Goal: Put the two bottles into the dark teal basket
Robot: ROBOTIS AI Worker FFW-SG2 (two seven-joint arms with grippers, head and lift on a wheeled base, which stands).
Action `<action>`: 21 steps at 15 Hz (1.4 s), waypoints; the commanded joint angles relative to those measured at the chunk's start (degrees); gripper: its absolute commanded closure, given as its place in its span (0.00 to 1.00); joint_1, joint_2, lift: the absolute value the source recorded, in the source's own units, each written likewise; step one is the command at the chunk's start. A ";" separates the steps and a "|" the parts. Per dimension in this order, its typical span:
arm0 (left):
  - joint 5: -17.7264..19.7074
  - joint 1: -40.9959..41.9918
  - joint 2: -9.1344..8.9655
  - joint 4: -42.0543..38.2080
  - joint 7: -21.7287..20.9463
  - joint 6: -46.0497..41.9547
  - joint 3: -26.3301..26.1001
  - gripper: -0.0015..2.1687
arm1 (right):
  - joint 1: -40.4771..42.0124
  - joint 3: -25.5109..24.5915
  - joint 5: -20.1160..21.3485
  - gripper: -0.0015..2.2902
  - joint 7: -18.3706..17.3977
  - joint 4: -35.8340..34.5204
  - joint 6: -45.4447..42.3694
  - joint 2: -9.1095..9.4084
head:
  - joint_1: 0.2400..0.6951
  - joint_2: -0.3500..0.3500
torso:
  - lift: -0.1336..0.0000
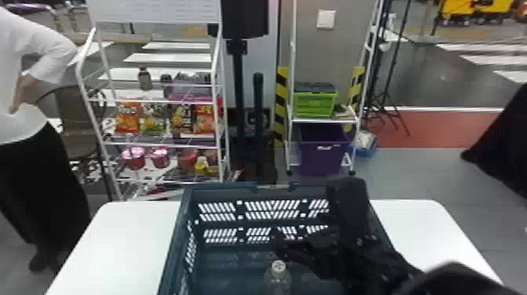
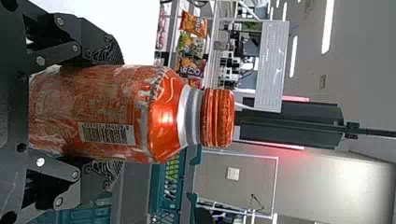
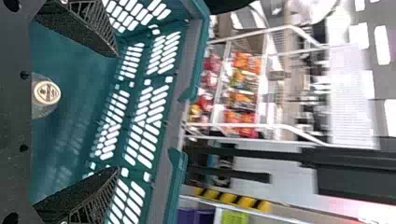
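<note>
R grpr [image 1: 288,247] over bskt [image 1: 223,224], fngrs apart

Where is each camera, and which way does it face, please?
Head view: on the head, facing forward and down at the teal basket; right arm visible.
Left wrist view: on that wrist, facing snack bags; left tool grips orange bottle.
Right wrist view: on that wrist, facing into the basket; right tool open.
Head and right wrist views share the basket and capped bottle.
</note>
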 commanded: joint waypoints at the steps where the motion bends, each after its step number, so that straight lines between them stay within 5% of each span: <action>1: 0.04 0.00 0.18 -0.60 0.05 0.29 0.04 0.99 | 9.08 -2.53 0.08 0.01 0.38 -4.42 -11.62 -3.20 | 0.57 0.50 | 1.00; 4: -0.13 0.18 0.18 -1.13 -0.04 0.99 0.04 0.99 | 21.91 -7.62 -0.19 0.01 2.40 -7.50 -30.96 -4.96 | 0.57 0.50 | 1.00; 8: -0.48 0.53 0.27 -1.83 0.05 1.34 -0.13 0.99 | 36.50 -12.55 -0.27 0.01 4.07 -8.11 -51.70 -5.13 | 0.57 0.50 | 1.00; 16: -1.45 1.67 0.80 -5.26 1.10 2.22 0.22 0.99 | 51.09 -15.80 -0.98 0.01 4.33 -2.40 -69.45 -3.46 | 0.57 0.50 | 1.00; 21: -3.03 5.54 1.59 -16.16 0.92 8.55 4.88 0.99 | 53.29 -17.82 -2.56 0.01 6.62 1.73 -77.54 -1.88 | 0.57 0.50 | 1.00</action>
